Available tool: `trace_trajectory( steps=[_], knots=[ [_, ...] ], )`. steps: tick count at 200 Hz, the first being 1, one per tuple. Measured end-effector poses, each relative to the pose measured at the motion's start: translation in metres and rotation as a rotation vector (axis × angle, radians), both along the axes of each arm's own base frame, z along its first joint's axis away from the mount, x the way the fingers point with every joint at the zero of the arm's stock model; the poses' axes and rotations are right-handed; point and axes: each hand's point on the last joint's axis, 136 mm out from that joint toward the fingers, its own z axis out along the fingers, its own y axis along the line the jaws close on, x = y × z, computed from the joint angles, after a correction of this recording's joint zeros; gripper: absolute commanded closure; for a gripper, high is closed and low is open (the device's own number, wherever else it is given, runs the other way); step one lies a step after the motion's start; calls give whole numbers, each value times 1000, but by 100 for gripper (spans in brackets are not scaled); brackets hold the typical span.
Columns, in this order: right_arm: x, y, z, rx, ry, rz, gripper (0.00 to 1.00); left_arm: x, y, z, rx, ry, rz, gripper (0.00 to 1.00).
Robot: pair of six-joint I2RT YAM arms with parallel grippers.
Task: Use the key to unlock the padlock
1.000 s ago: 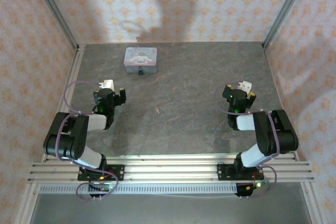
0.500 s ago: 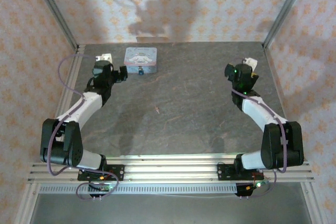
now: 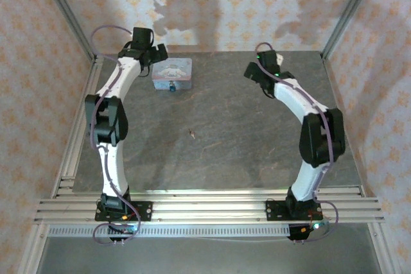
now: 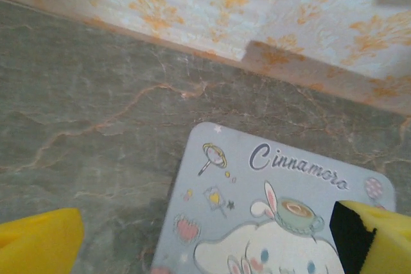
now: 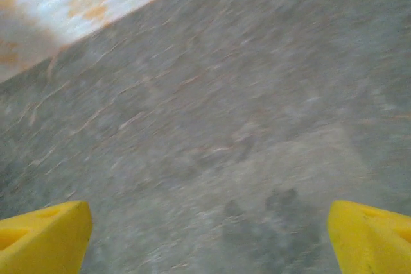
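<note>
We judge nothing done yet: our left gripper and right gripper gape empty. The tiny bluish-black padlock lies ungrasped beside the pale blue rectangular tin, towards the tabletop's far-left corner.

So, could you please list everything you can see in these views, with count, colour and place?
tin: one, pale blue with cartoon print, far left of the table
padlock: one, tiny, dark, just before the tin's near edge
small item: one, dark, mid-table; too small to identify, possibly the key
table: one, grey stone pattern
walls: three, cream with orange pattern, around the table
rails: several, silver, near edge
left arm: one, white and black, stretched to the far left
right arm: one, white and black, stretched far, right of centre
left gripper: one, yellow fingertips, open, close by the tin
right gripper: one, yellow fingertips, open, above bare table
</note>
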Motion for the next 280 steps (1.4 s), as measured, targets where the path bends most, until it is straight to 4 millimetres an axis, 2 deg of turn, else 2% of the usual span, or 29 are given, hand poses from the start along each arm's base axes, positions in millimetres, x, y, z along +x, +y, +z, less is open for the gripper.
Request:
trace_trajectory(
  steps=[17,30,45,65,88,110,127,154,190,218,241,262,280],
  knots=[
    [11,33,-6,21,25,64,7,15,-1,-26,-23,59,-6,6],
    [17,51,-10,41,39,97,8,24,-2,-43,-53,91,-16,12],
    [23,63,-15,66,54,123,9,31,-6,-62,-92,121,-45,18],
    [25,70,-22,92,74,139,9,27,-13,-85,-156,175,-80,27],
    [21,73,-28,113,104,149,10,25,-23,-85,-208,177,-113,35],
    [18,75,-30,123,109,158,9,16,-36,-87,-243,186,-145,36],
    [6,71,-38,118,139,157,9,8,-51,-88,-254,196,-173,36],
    [-19,60,-48,112,183,152,9,-1,-91,-88,-252,203,-237,36],
    [-48,32,-46,146,210,112,9,-19,-169,-89,-280,204,-323,36],
    [-71,7,-48,184,232,68,9,-50,-228,-91,-333,209,-362,34],
    [-86,0,-53,199,253,61,9,-76,-272,-93,-363,219,-401,32],
    [-93,0,-56,209,277,67,9,-93,-293,-92,-363,232,-430,28],
    [-94,-1,-57,217,284,65,10,-99,-287,-91,-338,234,-415,25]
  ],
)
